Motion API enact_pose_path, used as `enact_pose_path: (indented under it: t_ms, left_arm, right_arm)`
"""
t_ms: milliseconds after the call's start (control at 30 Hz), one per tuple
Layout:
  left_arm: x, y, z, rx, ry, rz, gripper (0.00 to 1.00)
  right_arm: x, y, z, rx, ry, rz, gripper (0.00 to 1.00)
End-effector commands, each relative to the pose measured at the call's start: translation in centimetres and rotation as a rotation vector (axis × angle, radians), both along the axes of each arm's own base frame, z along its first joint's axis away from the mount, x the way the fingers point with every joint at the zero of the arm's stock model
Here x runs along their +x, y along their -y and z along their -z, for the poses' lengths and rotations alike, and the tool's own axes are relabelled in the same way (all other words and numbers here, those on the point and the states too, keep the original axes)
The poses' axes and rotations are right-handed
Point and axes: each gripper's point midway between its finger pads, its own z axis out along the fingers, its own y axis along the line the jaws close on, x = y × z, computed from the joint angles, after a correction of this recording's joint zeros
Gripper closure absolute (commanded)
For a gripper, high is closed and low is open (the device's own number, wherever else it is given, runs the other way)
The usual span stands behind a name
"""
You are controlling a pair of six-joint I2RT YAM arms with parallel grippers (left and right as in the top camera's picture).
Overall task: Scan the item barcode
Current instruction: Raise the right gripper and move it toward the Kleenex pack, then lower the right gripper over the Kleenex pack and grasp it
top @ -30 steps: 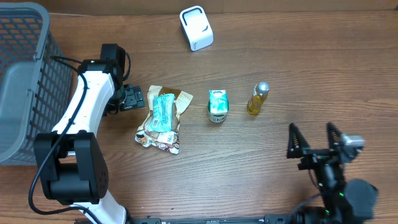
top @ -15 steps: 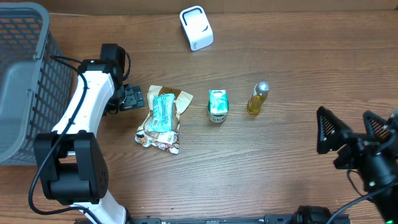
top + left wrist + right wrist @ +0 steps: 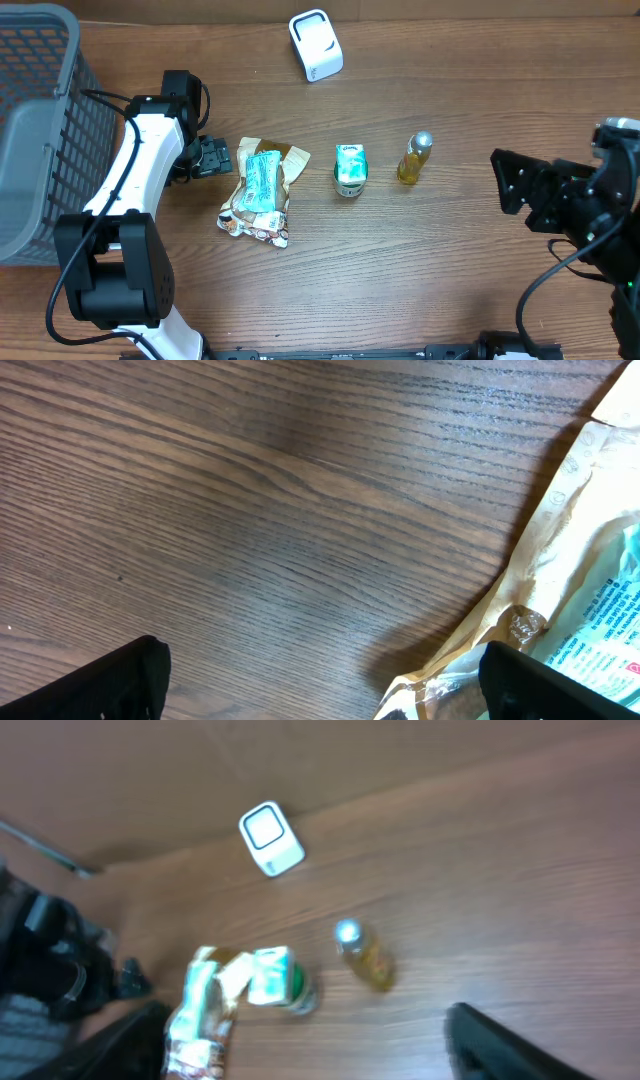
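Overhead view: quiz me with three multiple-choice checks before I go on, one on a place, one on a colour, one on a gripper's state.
1. The white scanner lies: A) alone near the top of the view; B) against the bottle; C) on the snack packets.
2. The bottle's body is: A) blue; B) yellow; C) red.
3. The left gripper is: A) shut on the snack packets; B) open, beside the snack packets; C) shut on the bottle.

Answers: 1 A, nothing touches it up there; 2 B, it shows yellow under a silver cap; 3 B, the left wrist view shows its fingers wide apart with the packets off to one side.
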Motion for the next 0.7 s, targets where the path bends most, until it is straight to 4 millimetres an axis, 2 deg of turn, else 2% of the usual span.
enact_pose_path:
  t_ms: [0,67,200,267,433,667]
  left_arm:
    - [0.5,-0.3,-0.7,0.008,0.024,0.002,0.0]
    - [0.5,-0.3,-0.7,0.008,0.024,0.002,0.0]
    - [0.5,-0.3,-0.7,0.008,0.024,0.002,0.0]
    - [0.5,-0.3,-0.7,0.008,0.024,0.002,0.0]
    - [0.5,-0.3,-0.7,0.008,0.024,0.002,0.0]
    - [0.5,-0.3,-0.7,0.008,0.024,0.002,0.01]
  right_arm:
    - [0.5,-0.8,0.2,0.051,-0.033,-0.029,0.34]
    - [1.1,-0.9,1.1,0.068,-0.082,-0.027,0.43]
    - [2.5,-1.3,4.1,0.086,-0.227,-0.047,0.46]
    - [3.4,-2.2,5.7,0.086,-0.301,-0.082,0.48]
    - [5.5,-5.6,8.9,0.034,-0.411,-0.175,0.49]
    - [7.9,-10.7,12.2,-0.069,-0.46,-0.18,0.5]
